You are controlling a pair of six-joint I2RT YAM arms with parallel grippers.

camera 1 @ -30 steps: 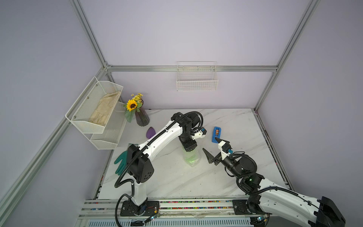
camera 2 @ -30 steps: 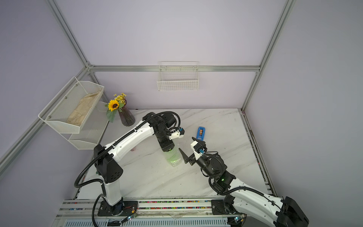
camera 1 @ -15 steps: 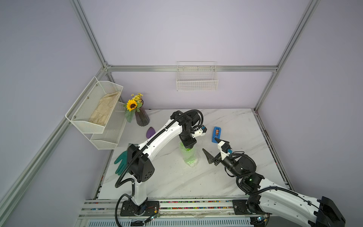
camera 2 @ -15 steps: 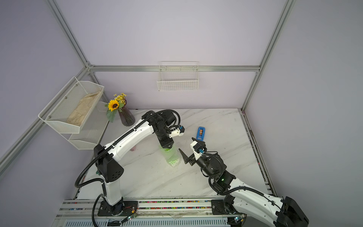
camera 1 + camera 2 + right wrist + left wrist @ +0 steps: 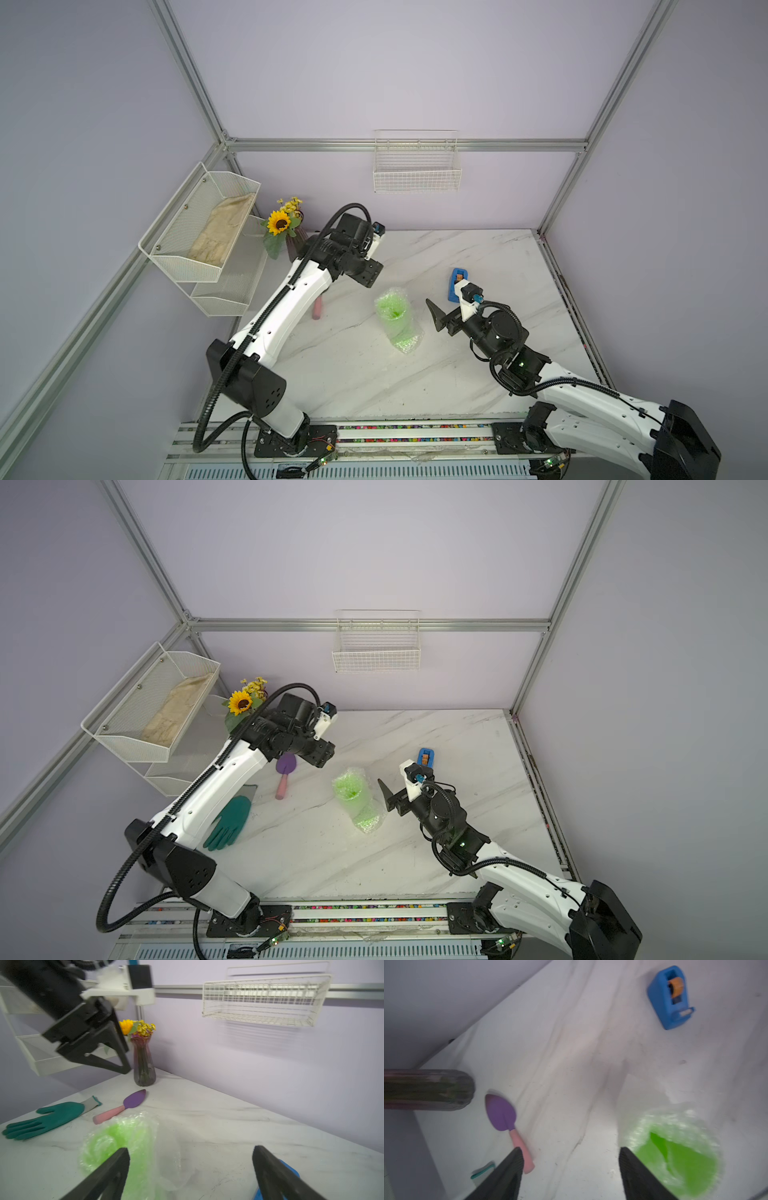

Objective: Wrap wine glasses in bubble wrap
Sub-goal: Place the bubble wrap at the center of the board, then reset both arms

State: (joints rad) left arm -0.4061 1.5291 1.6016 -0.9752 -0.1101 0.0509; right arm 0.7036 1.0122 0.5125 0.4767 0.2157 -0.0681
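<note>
Goblet [image 5: 392, 309] first: it sits near the middle of the counter [image 5: 365, 386], apparently upright with its mouth up. The bubble wrap [image 5: 368, 818] is rolled round it as a loose sleeve, rising past the rim and bunching out on the counter at the foot. I can see nothing pinning the sleeve shut, so I judge the wrapping done in shape but not secured.

My left tool [image 5: 570, 1149] hangs above and behind the goblet, jaws wide and empty, looking down into the green mouth. Up there it is clear of the crinkly rim. My right tool [image 5: 190, 1148] sits about as high, just beside the wrap on the other side, jaws also spread wide on nothing. I think it is placed to steady the bundle if it springs open.

Just beyond it stands the blue tape dispenser [image 5: 459, 284], handy for sealing. Farther off lie the trowel [image 5: 286, 773] and glove [image 5: 230, 823], with the vase [image 5: 144, 1064] by the wall, all well clear.
</note>
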